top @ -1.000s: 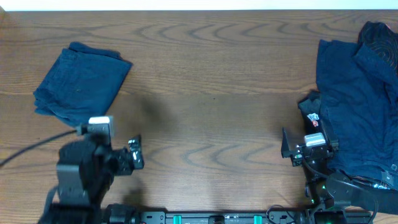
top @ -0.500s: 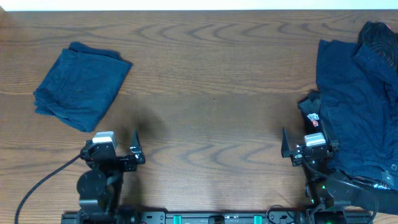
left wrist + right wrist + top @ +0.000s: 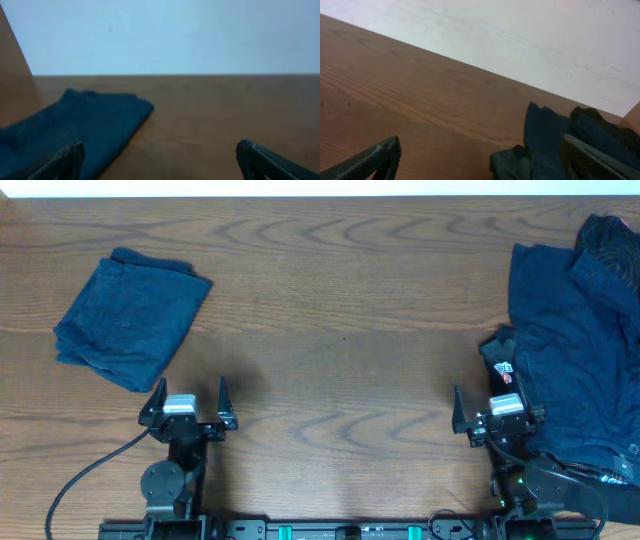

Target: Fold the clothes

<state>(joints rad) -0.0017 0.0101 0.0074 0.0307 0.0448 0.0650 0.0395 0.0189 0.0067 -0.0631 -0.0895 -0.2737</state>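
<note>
The left gripper (image 3: 190,388), now swung back toward its base, is hanging wide apart and empty near the folded navy garment (image 3: 130,320), while we are judging that the right gripper (image 3: 497,395), equally splayed at the edge of the unfolded clothes heap (image 3: 575,350), is idling well above the table, pinching no layers.

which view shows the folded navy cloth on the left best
Overhead: the folded navy cloth lies whole and unobstructed. Left wrist sees it low and foreshortened, cut off at the frame's edge. Right wrist misses it.
</note>
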